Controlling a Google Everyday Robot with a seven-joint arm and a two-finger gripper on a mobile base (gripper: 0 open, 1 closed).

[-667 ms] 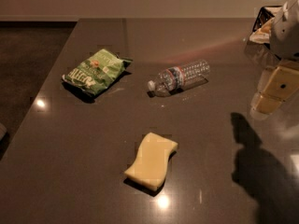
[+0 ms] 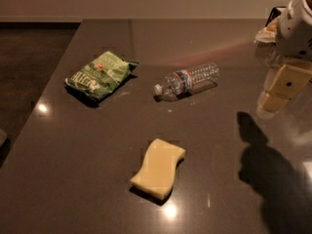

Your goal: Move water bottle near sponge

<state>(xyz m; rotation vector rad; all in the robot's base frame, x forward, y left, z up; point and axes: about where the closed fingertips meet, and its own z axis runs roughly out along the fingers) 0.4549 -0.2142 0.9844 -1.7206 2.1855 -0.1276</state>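
Tool point(image 2: 280, 89) hovered far right, grip fully open.
Clear ribbed plastic water bottle point(image 2: 187, 80) lay well leftward, base end nearest.

Right side chops off most of the arm

The gripper point(image 2: 279, 92) hangs over the table's point(image 2: 73, 179) right side, and the arm point(image 2: 297, 18) above it is cut by the top and right edges. Just behind it, some small thing point(image 2: 267, 27) is half covered by the arm, no clue what. Off to its left, the print on the green chip bag point(image 2: 100, 74) and the water bottle point(image 2: 187, 81) label can't be read.
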